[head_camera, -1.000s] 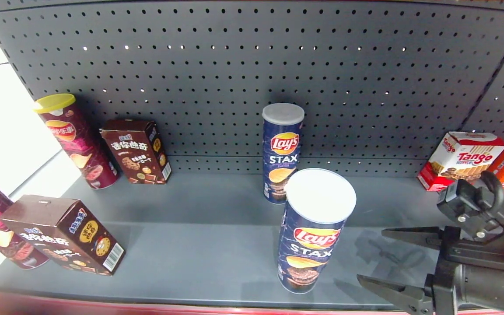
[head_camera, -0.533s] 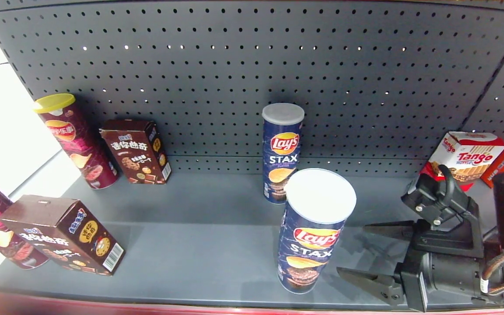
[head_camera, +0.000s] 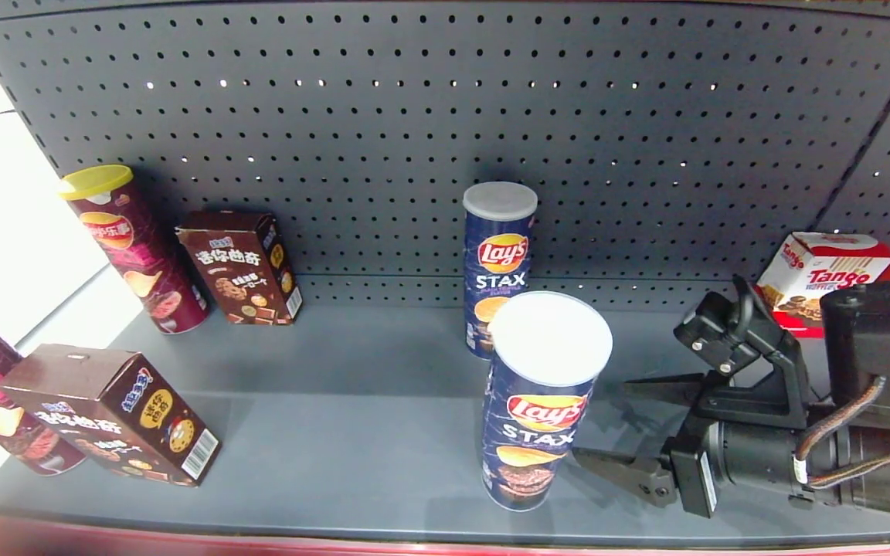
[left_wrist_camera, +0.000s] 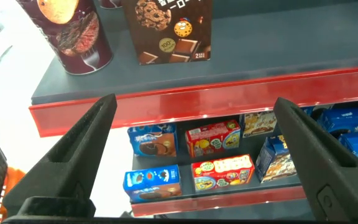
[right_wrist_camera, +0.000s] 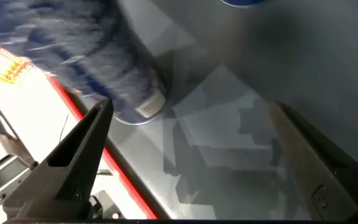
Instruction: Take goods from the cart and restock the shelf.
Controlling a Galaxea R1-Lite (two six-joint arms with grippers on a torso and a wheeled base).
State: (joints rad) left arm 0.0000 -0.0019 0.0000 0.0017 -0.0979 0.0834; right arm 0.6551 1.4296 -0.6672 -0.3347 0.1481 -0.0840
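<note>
While the left gripper [left_wrist_camera: 194, 104] hangs empty in front of the shelf [head_camera: 352, 432], fingers spread wide and pointing nearly level, with the stocked lower tiers beyond them, my attention is on the other arm. The right gripper [head_camera: 603, 421] lies low over the shelf near its front edge, jaws apart and holding nothing. Its nearer fingertip sits against the lower side of the front can [head_camera: 541, 401], or so close that I cannot separate them. That can stands near the front edge, leaning slightly, with its white lid up. Directly behind it, by the pegboard, the rear can [head_camera: 499, 262] stands upright, the two nearly in line.

I judge this item delivered. It is on the shelf and free of the jaws, though it may want straightening or a nudge back toward its twin. Bare deck on either side of the cans suggests more restocking is due. How much the cart holds I cannot judge.
</note>
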